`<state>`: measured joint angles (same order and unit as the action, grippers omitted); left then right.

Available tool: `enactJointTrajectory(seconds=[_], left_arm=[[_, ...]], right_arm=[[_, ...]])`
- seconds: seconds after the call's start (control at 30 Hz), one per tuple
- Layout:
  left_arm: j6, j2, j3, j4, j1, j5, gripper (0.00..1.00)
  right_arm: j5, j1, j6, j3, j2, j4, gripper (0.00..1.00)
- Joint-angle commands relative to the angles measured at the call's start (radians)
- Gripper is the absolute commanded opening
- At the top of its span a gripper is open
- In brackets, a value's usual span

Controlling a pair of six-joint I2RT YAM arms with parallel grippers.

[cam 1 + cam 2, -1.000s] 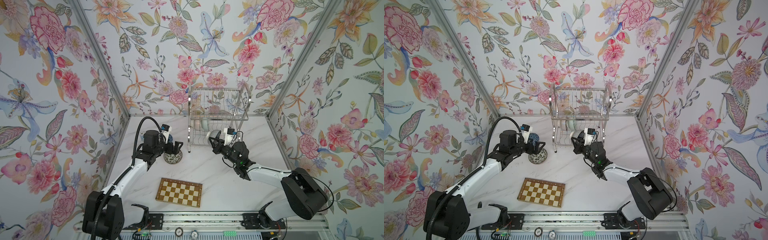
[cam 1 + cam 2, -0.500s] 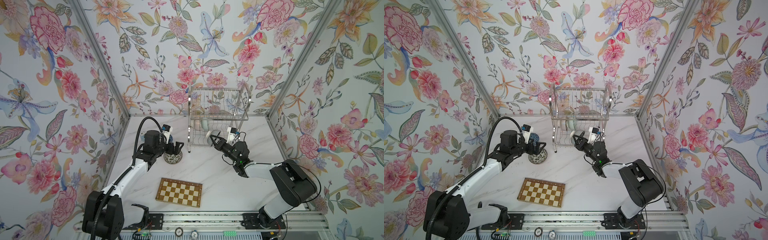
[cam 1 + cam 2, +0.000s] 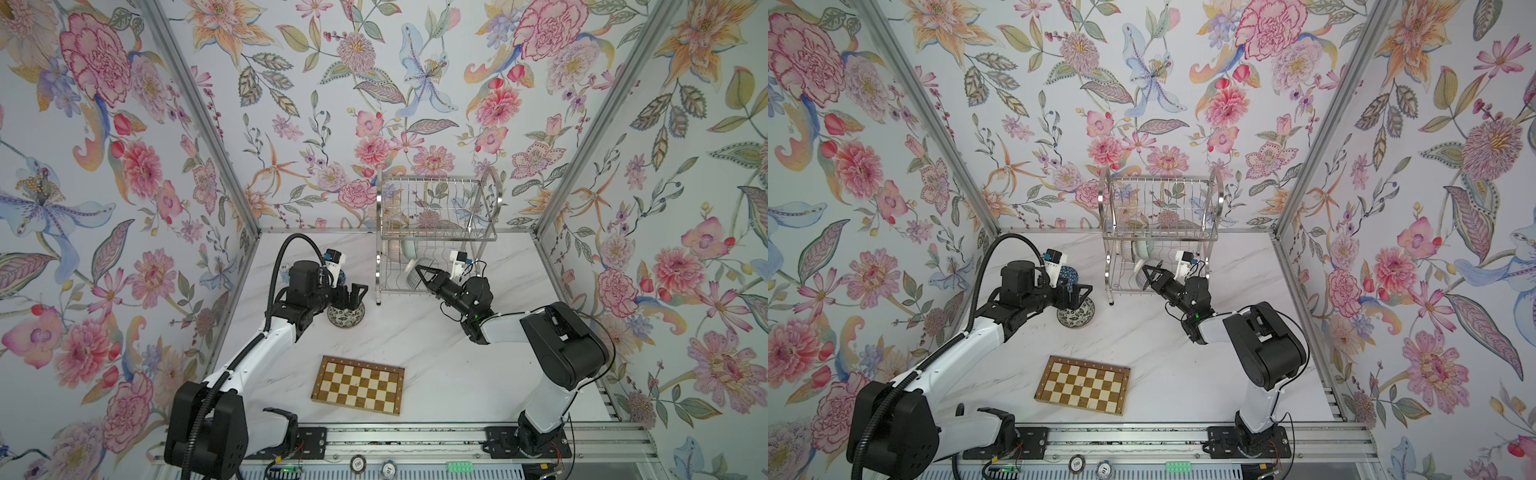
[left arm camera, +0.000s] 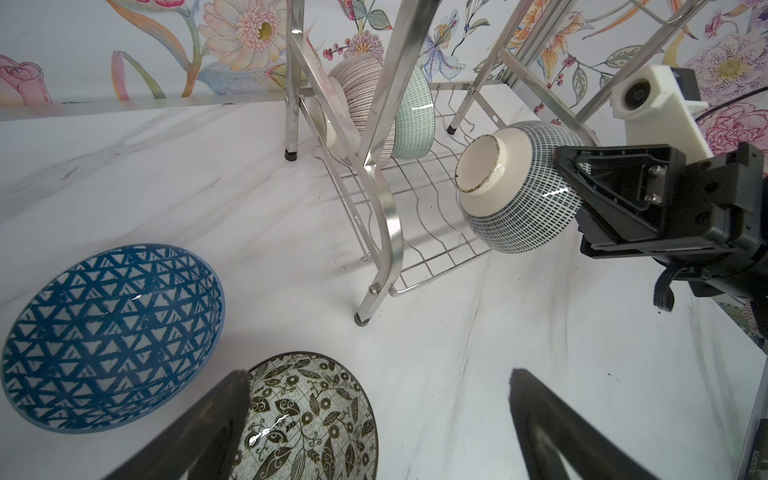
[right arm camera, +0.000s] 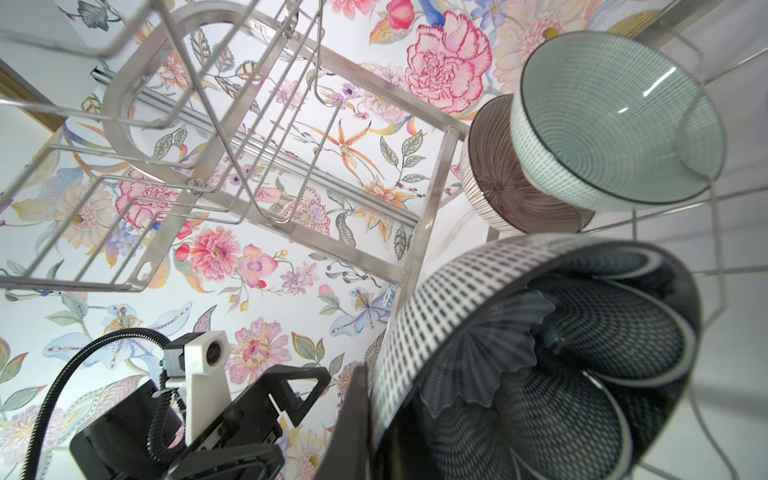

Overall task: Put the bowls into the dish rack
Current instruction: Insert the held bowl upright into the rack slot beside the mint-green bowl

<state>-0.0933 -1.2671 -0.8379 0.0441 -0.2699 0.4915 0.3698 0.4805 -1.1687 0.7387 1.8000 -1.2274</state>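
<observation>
Bowl (image 4: 515, 187) pinched in right gripper (image 4: 561, 166) (at rack (image 4: 388, 216)).

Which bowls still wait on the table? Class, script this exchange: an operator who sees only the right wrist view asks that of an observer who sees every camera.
Observer: Two stand upright on the white marble table, on the left arm's side of the steel wire dish rack: a round blue lattice ceramic bowl and a round black-and-white floral ceramic bowl.
Operator: Is the left gripper holding either?
Observer: No. The left gripper is open above the floral bowl, holding nothing.
Operator: Anything else down there?
Observer: A flat checkered wooden board lies nearer the arms' bases, apart from both bowls.
</observation>
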Motion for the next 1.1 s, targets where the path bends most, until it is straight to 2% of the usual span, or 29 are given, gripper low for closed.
enactJointTrajectory(seconds=[0.0, 0.4, 1.07], left_arm=[[0.023, -0.012, 0.005, 0.016, -0.014, 0.017, 0.99], [0.029, -0.021, -0.001, 0.027, -0.020, 0.018, 0.99], [0.043, -0.031, -0.009, 0.046, -0.031, 0.016, 0.99]], right_arm=[[0.073, -0.012, -0.036, 0.067, 0.019, -0.108, 0.00], [0.242, -0.025, -0.094, 0.202, 0.129, -0.093, 0.01], [0.378, -0.040, -0.124, 0.323, 0.250, -0.067, 0.01]])
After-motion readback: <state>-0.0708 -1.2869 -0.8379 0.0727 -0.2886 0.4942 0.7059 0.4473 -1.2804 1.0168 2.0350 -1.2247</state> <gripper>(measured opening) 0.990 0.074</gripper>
